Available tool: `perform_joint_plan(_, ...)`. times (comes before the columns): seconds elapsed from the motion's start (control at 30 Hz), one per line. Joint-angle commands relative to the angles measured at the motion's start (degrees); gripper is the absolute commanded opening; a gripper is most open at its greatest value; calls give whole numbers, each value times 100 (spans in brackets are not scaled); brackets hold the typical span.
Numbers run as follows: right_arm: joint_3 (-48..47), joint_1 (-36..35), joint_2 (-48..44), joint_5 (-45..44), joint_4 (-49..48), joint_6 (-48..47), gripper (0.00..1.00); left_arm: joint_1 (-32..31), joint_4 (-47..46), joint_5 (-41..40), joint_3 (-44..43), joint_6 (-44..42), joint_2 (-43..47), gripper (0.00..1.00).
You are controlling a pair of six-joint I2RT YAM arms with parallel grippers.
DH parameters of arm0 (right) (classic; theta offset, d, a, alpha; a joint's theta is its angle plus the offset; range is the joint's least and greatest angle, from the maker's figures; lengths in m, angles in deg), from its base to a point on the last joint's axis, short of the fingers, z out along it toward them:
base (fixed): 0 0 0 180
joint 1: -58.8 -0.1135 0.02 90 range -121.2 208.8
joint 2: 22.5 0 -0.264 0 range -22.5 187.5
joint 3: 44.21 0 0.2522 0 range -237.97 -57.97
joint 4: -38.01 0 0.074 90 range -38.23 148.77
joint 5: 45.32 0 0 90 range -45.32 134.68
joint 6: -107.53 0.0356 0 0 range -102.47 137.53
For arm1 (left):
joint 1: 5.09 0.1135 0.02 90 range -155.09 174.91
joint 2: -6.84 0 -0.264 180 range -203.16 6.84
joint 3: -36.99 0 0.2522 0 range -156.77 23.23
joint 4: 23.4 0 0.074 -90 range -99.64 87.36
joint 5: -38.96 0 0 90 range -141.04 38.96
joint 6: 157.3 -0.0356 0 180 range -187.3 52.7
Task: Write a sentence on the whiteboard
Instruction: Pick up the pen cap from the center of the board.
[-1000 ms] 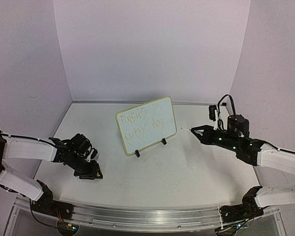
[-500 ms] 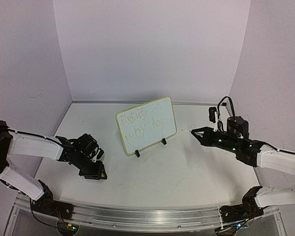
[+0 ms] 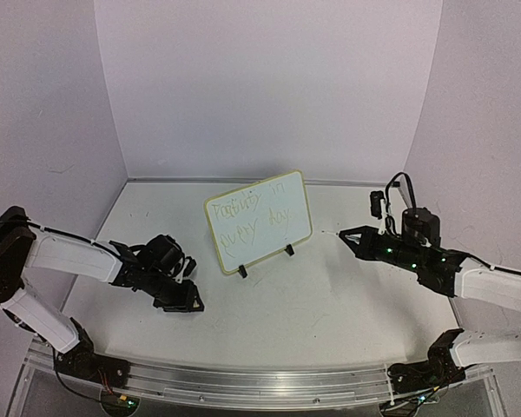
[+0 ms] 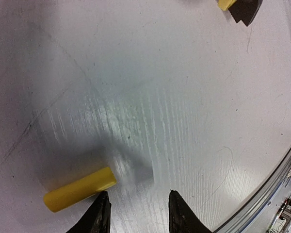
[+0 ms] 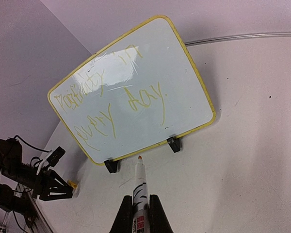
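Whiteboard point(image 3: 259, 221) stands on its two black feet mid-table point(image 3: 330, 300), toward the back, w/ the sentence point(image 3: 248, 219) in two faint lines across its face. We see the right gripper point(image 5: 140, 201) clamped on a marker point(image 5: 139, 178), tip uncapped & pointing at the board's lower edge btwn the feet, apart from it. The left gripper point(image 4: 138, 195) sits low over the table at front left, well apart from the board, jaws parted w/ nothing btwn them; a yellow cap point(image 4: 80, 189) lies just beside one finger.
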Motion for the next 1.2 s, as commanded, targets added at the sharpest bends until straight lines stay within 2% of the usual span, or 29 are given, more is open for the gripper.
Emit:
perform_joint_plan(0.0,22,-7,-120,-96,-159,-52,0,-37,-440,-157,-325,-65,-76,40)
perform_joint_plan(0.13,8,-9,-122,-112,-145,-67,0,-40,-408,-178,-338,-331,432,44)
perform_joint_plan(0.3,7,-7,-96,-125,-150,-66,0,-24,271,-548,-468,-822,802,53)
perform_joint_plan(0.4,-3,-7,-82,-112,-147,-66,0,-11,619,-790,-567,-1120,658,56)
perform_joint_plan(0.63,-15,-7,-161,-97,-139,-60,0,47,741,-1249,-691,-1578,168,57)
perform_joint_plan(1.0,-26,-7,-187,-98,-93,-20,0,48,657,-1085,-721,-1771,-289,57)
perform_joint_plan(1.17,-54,-12,-125,-87,-101,-28,0,39,796,-655,-602,-1685,-289,56)
